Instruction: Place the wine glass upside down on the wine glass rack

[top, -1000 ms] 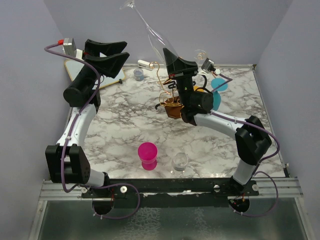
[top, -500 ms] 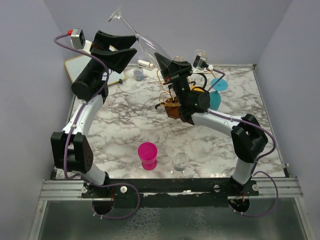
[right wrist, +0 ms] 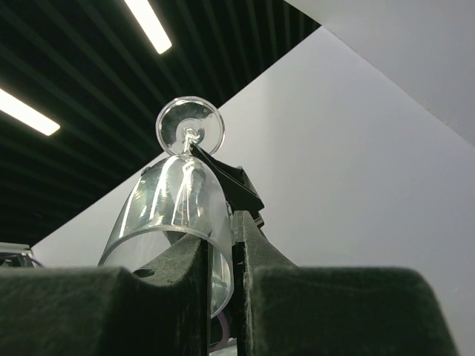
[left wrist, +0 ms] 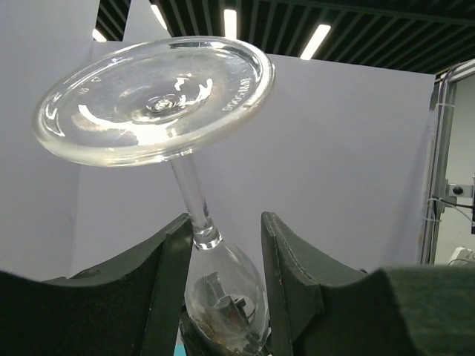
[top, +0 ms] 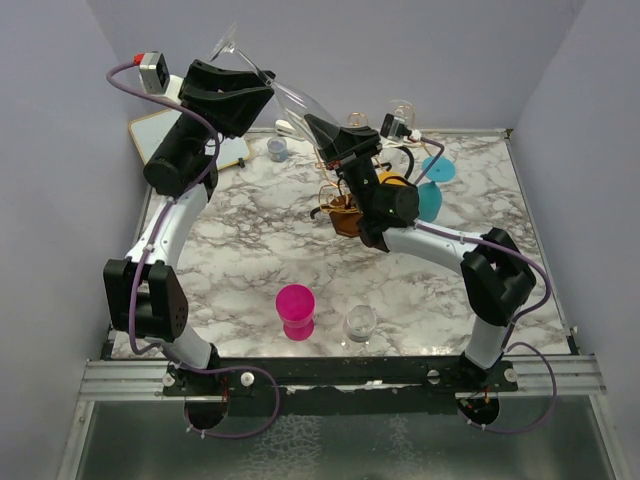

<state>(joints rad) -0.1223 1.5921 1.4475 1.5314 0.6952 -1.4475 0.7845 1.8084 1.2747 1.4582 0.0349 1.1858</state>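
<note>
A clear wine glass [top: 290, 92] hangs tilted in the air, its foot [top: 226, 45] up and to the left. My right gripper [top: 322, 132] is shut on the bowl's rim, one finger inside and one outside, as the right wrist view shows [right wrist: 221, 237]. My left gripper [top: 243, 92] is closing around the top of the bowl [left wrist: 226, 285], just below the stem [left wrist: 189, 193]. A gap remains between one left finger and the glass. The gold wire wine glass rack [top: 333, 178] stands on its brown base [top: 346, 218], largely hidden behind my right arm.
A pink cup [top: 295, 310] and a small clear glass [top: 359, 322] stand near the front edge. Two teal discs [top: 438, 168] lie at the back right. A small grey cup [top: 277, 149] and a white board [top: 232, 152] sit at the back left. Another glass [top: 401, 110] shows by the rack.
My left gripper has swung right onto the glass and its jaws have narrowed around the bowl. The right arm has tilted the glass further left.
</note>
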